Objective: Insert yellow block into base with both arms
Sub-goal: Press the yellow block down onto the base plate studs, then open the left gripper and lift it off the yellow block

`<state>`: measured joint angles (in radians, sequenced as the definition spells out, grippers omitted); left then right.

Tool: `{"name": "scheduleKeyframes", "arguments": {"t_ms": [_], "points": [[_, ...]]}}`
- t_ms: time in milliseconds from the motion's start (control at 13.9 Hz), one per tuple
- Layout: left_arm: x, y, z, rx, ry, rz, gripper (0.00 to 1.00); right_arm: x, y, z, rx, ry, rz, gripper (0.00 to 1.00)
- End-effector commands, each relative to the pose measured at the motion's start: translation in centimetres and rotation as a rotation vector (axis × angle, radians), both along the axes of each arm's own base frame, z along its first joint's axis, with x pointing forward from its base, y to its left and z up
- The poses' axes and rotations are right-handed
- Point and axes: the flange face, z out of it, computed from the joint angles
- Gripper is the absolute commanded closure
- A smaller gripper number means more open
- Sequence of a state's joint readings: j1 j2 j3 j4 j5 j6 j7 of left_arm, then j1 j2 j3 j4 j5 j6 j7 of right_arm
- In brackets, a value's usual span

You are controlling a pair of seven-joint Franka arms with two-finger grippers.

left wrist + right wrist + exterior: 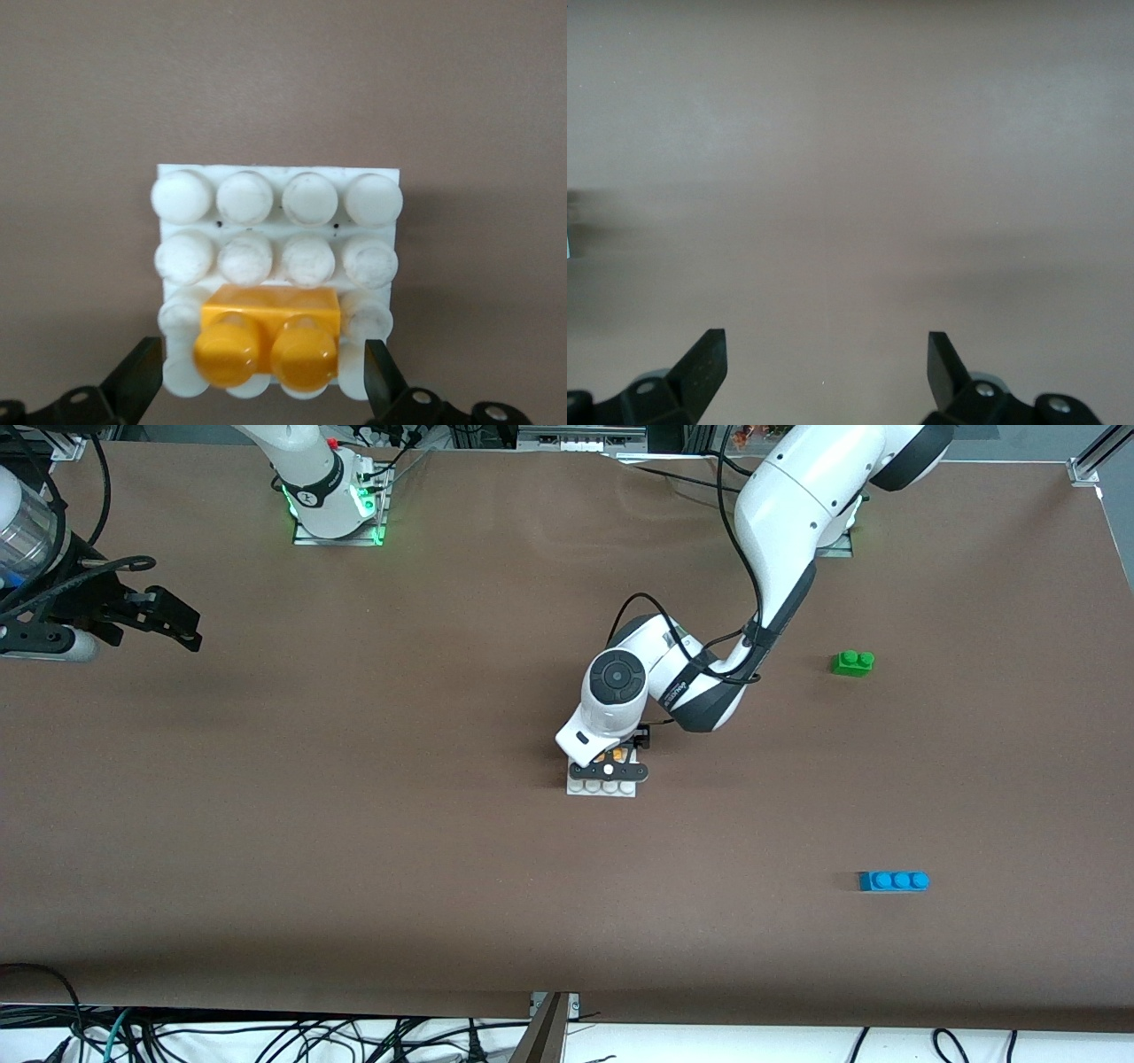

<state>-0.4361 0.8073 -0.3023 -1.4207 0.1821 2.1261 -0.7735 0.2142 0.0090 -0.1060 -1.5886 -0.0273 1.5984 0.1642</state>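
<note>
Hovering: left tool [264, 390] spread astride yellow block [270, 341], seemingly seated on base [276, 177].

left tool [263, 390] open, right tool [827, 367] open

Right wrist view: the right gripper [827, 363] hangs over bare brown table surface [850, 177], with nothing between its fingers. Both black fingertips [704, 359] show, set wide apart with an unobstructed gap. Faint soft shadows band across the tabletop; a small indistinct object sits at the frame edge, too cut off to identify.
</note>
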Motion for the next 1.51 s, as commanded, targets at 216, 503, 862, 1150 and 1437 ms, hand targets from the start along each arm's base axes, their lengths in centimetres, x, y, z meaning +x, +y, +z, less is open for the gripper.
{"name": "scheduleKeyframes", "arguments": {"t_ms": [216, 503, 862, 1150, 1437], "points": [[2.5, 5.6, 11.0, -0.021, 0.029, 0.043, 0.0, 0.2, 0.3, 0.5, 0.016, -0.01, -0.015, 0.0], [6.2, 14.2, 16.3, -0.039, 0.016, 0.042, 0.0, 0.4, 0.5, 0.6, 0.019, -0.025, -0.014, 0.0], [9.1, 25.6, 20.8, -0.037, -0.009, -0.019, 0.0, 0.4, 0.5, 0.6, 0.019, -0.027, -0.014, 0.0], [8.4, 32.4, 25.2, -0.015, 0.019, -0.043, 0.0, 0.3, 0.6, 0.7, 0.019, -0.027, -0.011, 0.0], [6.4, 37.8, 30.9, 0.004, -0.01, -0.085, 0.0, 0.3, 0.7, 0.7, 0.019, -0.027, -0.01, 0.0]]}}
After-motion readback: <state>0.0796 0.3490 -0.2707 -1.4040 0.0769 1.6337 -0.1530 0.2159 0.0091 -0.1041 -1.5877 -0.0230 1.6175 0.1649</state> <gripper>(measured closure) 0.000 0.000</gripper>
